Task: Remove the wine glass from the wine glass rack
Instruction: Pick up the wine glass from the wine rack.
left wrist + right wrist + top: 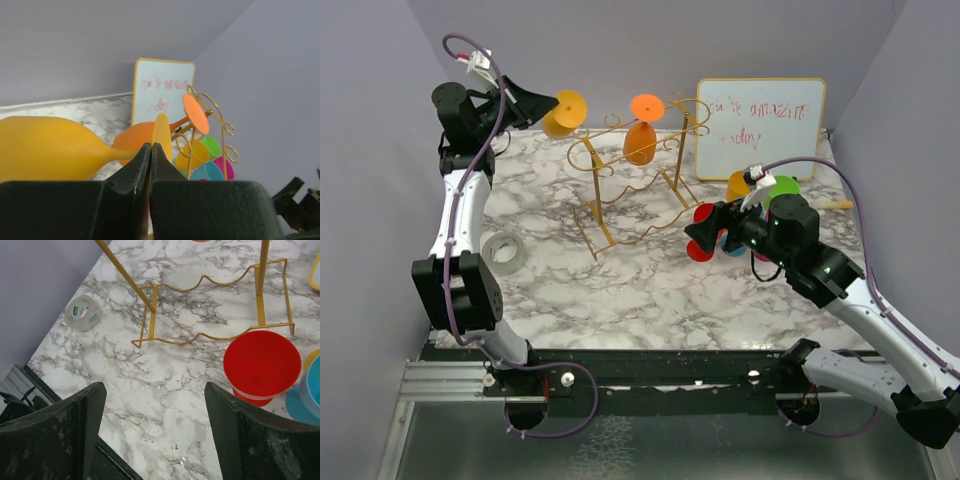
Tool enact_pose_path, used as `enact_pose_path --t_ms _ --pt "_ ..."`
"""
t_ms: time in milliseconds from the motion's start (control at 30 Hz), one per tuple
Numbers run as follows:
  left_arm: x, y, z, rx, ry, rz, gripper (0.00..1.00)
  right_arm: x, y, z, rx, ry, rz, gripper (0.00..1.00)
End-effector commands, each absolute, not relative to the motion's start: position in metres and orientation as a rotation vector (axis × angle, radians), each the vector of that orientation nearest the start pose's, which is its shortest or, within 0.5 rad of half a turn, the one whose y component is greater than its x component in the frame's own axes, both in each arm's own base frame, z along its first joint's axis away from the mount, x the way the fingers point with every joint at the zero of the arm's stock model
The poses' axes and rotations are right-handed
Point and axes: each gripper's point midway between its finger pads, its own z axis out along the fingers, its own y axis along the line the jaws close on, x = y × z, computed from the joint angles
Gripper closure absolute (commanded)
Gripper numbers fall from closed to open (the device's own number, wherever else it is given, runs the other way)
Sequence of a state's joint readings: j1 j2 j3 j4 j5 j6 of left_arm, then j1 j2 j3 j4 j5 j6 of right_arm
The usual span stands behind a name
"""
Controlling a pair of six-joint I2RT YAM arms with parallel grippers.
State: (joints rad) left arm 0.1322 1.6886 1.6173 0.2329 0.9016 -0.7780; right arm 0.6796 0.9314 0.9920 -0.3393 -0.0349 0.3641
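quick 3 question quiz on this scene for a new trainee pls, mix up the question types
1. True or false: the orange wine glass hangs on the wine glass rack.
2. What is the left gripper holding? A) the yellow wine glass by its stem B) a blue wine glass C) nothing
3. Fill the gap: the right gripper hovers over the table with its jaws ____.

Key: 1 true. 2 A. 3 open.
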Motion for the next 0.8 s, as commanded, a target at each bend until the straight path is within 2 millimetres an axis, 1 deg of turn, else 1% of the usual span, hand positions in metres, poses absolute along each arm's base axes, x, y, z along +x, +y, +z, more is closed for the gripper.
enact_pose_path --t_ms 0,67,133,200,267,367,400,500,567,700,767 --pt "0.454 -0.050 0.432 0.020 1.518 -0.890 1.00 0.247 0.221 0.301 -0.330 1.873 0.725 0.15" --pt "0.442 -0.033 0.431 -0.021 1.525 -0.745 1.00 0.247 0.221 0.299 -0.331 1.872 0.723 0.15" --pt "0.428 -0.022 0.432 -0.036 1.527 -0.623 1.00 0.247 0.222 0.300 -0.337 1.865 0.728 0.14" --pt "0.415 -0.014 0.427 -0.060 1.555 -0.543 1.00 0.246 0.224 0.300 -0.343 1.862 0.736 0.14" --pt "0.400 -0.011 0.419 -0.080 1.571 -0.504 1.00 0.247 0.226 0.299 -0.348 1.862 0.747 0.14" --pt "0.377 -0.018 0.405 -0.088 1.587 -0.518 1.00 0.246 0.230 0.297 -0.355 1.862 0.765 0.14" --pt "0.370 -0.022 0.397 -0.089 1.602 -0.540 1.00 0.247 0.231 0.296 -0.356 1.864 0.769 0.14" --pt "0.346 -0.041 0.375 -0.110 1.646 -0.671 1.00 0.246 0.234 0.294 -0.364 1.864 0.785 0.14" --pt "0.330 -0.054 0.367 -0.102 1.643 -0.743 1.00 0.246 0.237 0.294 -0.368 1.861 0.803 0.14" --pt "0.315 -0.056 0.347 -0.096 1.717 -0.684 1.00 0.243 0.242 0.292 -0.383 1.857 0.836 0.14" --pt "0.307 -0.061 0.341 -0.088 1.733 -0.693 1.00 0.244 0.244 0.294 -0.378 1.845 0.848 0.14"
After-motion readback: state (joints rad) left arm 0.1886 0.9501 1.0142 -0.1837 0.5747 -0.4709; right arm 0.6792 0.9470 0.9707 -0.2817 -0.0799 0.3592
